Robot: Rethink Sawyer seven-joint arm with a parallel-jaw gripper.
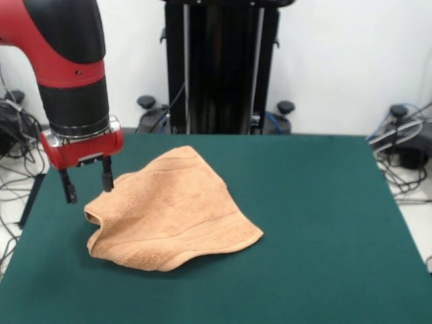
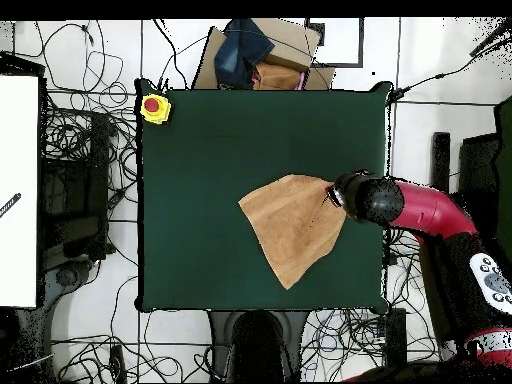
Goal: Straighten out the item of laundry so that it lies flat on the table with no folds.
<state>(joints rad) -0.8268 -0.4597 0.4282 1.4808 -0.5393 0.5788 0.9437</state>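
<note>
Basically no readable text, brand or label anywhere in either view. The yellow box (image 2: 155, 108) with a red button on top sits at one corner of the desk (image 1: 324, 223) in the overhead view; any marking on it is too small to read.

Desk top is dark green, felt-like, rectangular, much wider than the towel. Room: white wall behind, black pedestal column (image 1: 221, 67) at the far edge, black cables (image 2: 75, 150) tangled on a pale tiled floor on all sides, cardboard box (image 2: 285, 60) with dark blue cloth on it off one desk edge, a white panel (image 2: 20, 190) off another.

The towel (image 1: 177, 209), peach-orange terry, lies on the desk left of centre in the front view, nearer the arm's side. Not flat: it humps up in the middle, the left end is rolled or folded under, and woven bands curve across it. In the overhead view it reads as a rough triangle with one point toward the robot side.

Red and black arm (image 1: 71, 74) comes down at the towel's upper left corner. The gripper (image 1: 88, 183) has its jaws spread apart, released: one finger sits at the towel's edge, touching or just above it, the other hangs beside the cloth over bare desk. Nothing grasped.
</note>
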